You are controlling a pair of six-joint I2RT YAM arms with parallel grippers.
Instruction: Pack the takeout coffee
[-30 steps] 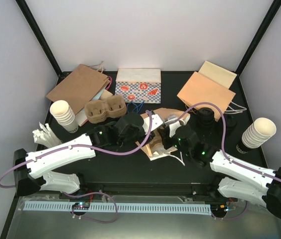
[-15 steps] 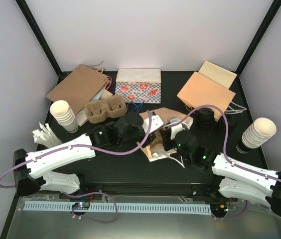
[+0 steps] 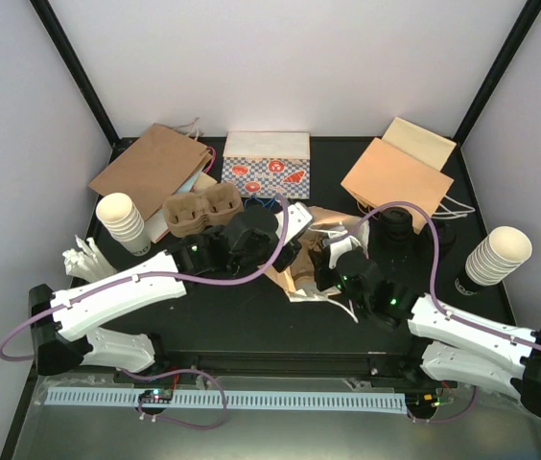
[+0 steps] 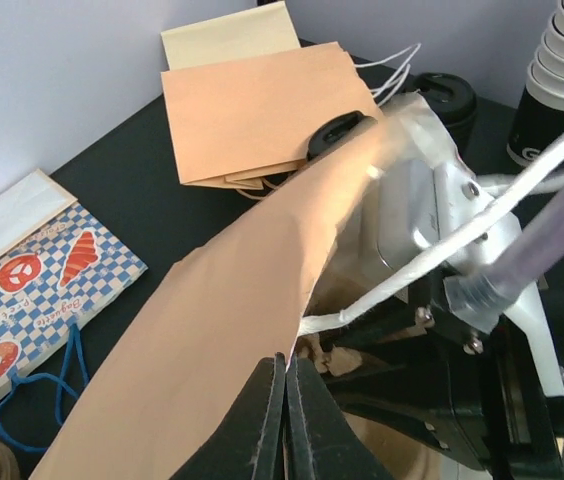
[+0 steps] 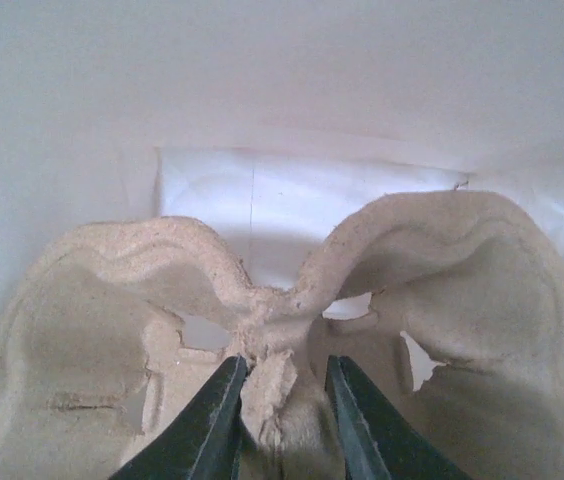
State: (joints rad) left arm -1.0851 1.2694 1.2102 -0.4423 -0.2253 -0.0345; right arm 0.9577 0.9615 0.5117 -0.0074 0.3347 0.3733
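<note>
Top view first: the takeout coffee (image 3: 394, 226), a black-lidded cup, sits toward the back right of the tabletop (image 3: 242, 321), just in front of a flat tan bag (image 3: 395, 177). It's outside the open brown paper bag (image 3: 317, 220), which stands upright mid-tabletop. Both arms meet at that bag. The left end effector (image 3: 297, 228) is at its upper edge, and the right end effector (image 3: 328, 251) is poked into its mouth, so its tips are hidden here. A spare pulp carrier (image 3: 201, 209) sits back left beside a checkered bag (image 3: 266, 165). There's a stack of paper cups near the left edge (image 3: 122, 222) and another near the right edge (image 3: 496, 254).

Left wrist view: the left end effector's jaws are pressed tight together, pinching the brown paper bag's edge. Past the bag's top, a black-lidded cup stands next to the tan bag's string handles, and a second black lid (image 4: 337, 130) peeks out from behind the bag's edge.

Right wrist view: everything around is pale bag lining. The right end effector is clamped on the middle ridge of a two-pocket carrier (image 5: 432, 270), one finger on each side of it. No coffee shows in either pocket.
</note>
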